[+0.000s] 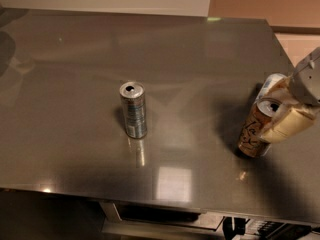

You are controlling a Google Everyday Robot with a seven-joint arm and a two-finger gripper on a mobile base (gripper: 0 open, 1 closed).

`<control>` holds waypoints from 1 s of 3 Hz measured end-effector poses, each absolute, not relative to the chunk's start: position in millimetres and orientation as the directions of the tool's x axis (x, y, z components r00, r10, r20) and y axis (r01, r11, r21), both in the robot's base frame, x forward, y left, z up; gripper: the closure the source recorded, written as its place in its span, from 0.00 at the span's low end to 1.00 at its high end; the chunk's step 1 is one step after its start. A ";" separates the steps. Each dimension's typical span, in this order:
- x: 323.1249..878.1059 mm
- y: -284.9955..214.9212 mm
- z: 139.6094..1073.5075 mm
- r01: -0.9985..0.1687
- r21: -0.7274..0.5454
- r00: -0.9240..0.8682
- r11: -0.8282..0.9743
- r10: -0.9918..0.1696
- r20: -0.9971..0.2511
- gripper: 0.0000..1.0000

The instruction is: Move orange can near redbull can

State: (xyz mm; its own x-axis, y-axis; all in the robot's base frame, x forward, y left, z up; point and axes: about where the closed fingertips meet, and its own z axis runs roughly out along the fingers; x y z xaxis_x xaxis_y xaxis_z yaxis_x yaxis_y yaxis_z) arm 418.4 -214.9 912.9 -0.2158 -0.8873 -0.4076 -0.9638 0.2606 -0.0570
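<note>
The redbull can (133, 109), slim and silver-grey, stands upright left of the middle of the steel table (190, 59). The orange can (254, 130), brownish with dark script and a silver top, is near the table's right edge, far to the right of the redbull can. My gripper (274, 108) comes in from the right edge and is shut on the orange can's upper part. One cream finger (289, 123) shows on the can's right side. The can leans slightly.
A pale clear plastic bottle (271, 82) sits just behind the orange can, partly hidden by my gripper. The table's front edge runs along the bottom, with dark equipment under it. A tan floor and a white wall lie beyond the far edge.
</note>
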 end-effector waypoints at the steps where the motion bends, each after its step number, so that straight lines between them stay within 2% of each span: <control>1: 437.1 -183.9 920.6 -0.974 -0.042 -0.185 0.225 -0.881 -0.436 1.00; 3: 460.9 -118.7 917.0 -0.990 -0.038 -0.103 0.135 -0.884 -0.456 1.00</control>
